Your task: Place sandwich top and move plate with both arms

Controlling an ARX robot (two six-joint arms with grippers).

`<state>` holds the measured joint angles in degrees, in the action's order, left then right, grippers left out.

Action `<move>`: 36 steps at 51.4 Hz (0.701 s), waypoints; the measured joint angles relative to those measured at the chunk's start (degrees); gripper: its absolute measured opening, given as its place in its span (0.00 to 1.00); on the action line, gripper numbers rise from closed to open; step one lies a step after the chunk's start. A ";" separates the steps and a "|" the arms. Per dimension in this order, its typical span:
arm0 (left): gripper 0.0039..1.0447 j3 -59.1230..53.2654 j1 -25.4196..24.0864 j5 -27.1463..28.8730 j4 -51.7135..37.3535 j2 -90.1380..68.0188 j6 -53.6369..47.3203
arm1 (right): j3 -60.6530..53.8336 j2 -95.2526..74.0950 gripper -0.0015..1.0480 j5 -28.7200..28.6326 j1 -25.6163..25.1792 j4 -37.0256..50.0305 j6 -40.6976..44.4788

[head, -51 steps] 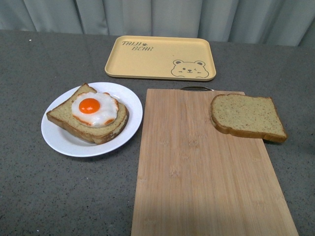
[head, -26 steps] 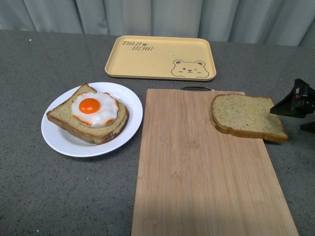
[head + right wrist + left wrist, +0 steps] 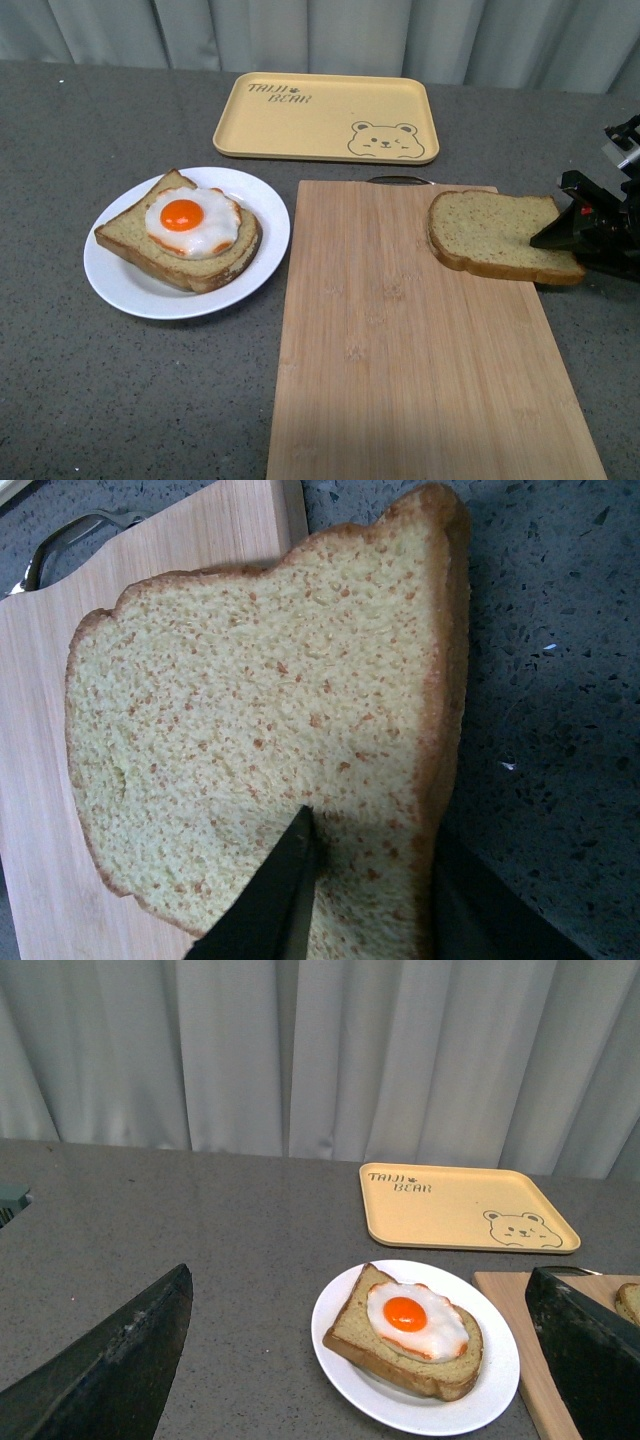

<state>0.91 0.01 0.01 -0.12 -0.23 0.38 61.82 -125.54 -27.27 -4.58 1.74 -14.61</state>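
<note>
The sandwich top (image 3: pixel 495 235) lies flat on the far right corner of the wooden cutting board (image 3: pixel 400 350), its right edge overhanging the board above the grey speckled surface (image 3: pixel 100 400). The right tool (image 3: pixel 572 242) sits at that overhanging edge, low and level with the slice. In the right wrist view, the right tool (image 3: pixel 372 830) is closing. One black finger (image 3: pixel 270 900) is over the speckled face of the sandwich top (image 3: pixel 250 730) and the other is outside the darker crust, above the surface (image 3: pixel 560 680). Whether either finger touches the bread I cannot tell. The board's metal handle (image 3: pixel 50 550) shows at its far end.

The plate (image 3: pixel 130 285) rests on the surface just left of the board, near it but apart. It carries a bread slice with a fried egg (image 3: pixel 190 222) on top. Beyond the plate and board lies the yellow tray (image 3: pixel 300 125) with a bear drawing, close to both.

The left tool (image 3: pixel 358 1290) is out of the front view. Its own camera shows its two dark fingers (image 3: pixel 110 1370) spread wide with nothing between them, above the surface and facing the plate (image 3: pixel 400 1405), with a pale curtain (image 3: pixel 300 1050) behind
</note>
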 joint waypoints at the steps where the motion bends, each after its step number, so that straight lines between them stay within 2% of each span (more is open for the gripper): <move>1: 0.94 0.00 0.00 0.00 0.00 0.00 0.00 | -0.17 0.37 0.22 0.02 -0.02 0.04 -0.20; 4: 0.94 0.02 0.00 0.00 0.00 0.00 0.00 | -1.33 2.54 0.10 -0.59 -0.35 1.01 -0.83; 7: 0.94 0.00 0.00 0.00 0.00 0.00 0.00 | -2.62 5.35 0.03 -3.58 -0.81 2.38 -2.60; 14: 0.94 0.00 0.00 0.00 0.00 0.00 0.00 | -5.90 14.05 0.02 -12.33 0.28 8.94 -9.86; 17: 0.94 0.00 0.00 0.02 0.00 0.00 0.00 | -6.12 15.23 0.02 -13.77 1.84 11.50 -12.83; 29: 0.94 0.00 0.00 0.00 0.00 0.00 0.00 | -3.69 11.47 0.02 -11.61 14.01 20.94 -24.79; 36: 0.94 0.02 0.00 0.00 0.00 0.00 0.00 | 2.23 3.37 0.02 -7.30 24.90 25.77 -34.49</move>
<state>0.93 0.01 0.01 -0.12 -0.23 0.38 64.05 -122.17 -34.57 20.32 27.51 -49.10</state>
